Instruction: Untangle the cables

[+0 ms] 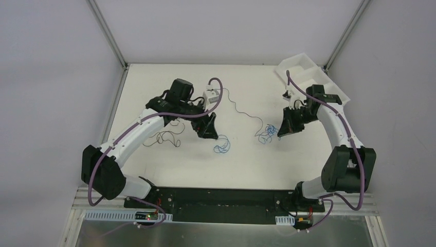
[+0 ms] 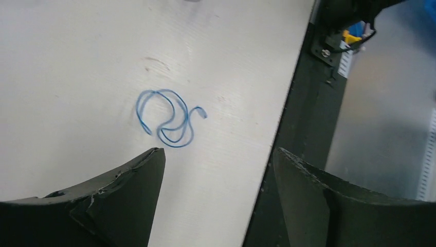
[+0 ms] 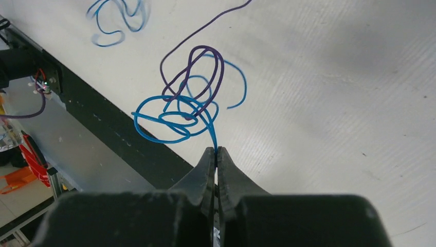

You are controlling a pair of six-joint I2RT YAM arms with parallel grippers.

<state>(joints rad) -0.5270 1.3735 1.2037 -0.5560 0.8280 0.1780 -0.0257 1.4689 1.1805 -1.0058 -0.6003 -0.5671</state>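
Towards the near edge of the bench (image 1: 257, 170), a loose blue wire (image 2: 169, 121) lies flat in a small coil of its own, apart from the other cables. My left pincer (image 2: 218, 154) is just beside it, spread wide with nothing between its fingers. To the left, beneath my left arm, a dark wire (image 1: 167, 138) sprawls in open loops on the bench. On the right side, my right pincer (image 3: 216, 152) is pressed fully together on one strand of a knotted blue wire (image 3: 175, 121). The strand runs straight out from my fingertips into a bunch of overlapping loops. A dark purple wire (image 3: 193, 67) is threaded through those loops. From the knot it trails away across the middle of the bench towards the far side, near my left wrist. At the far right corner a white tray (image 1: 308, 72) sits tilted, well apart from every loose cable.
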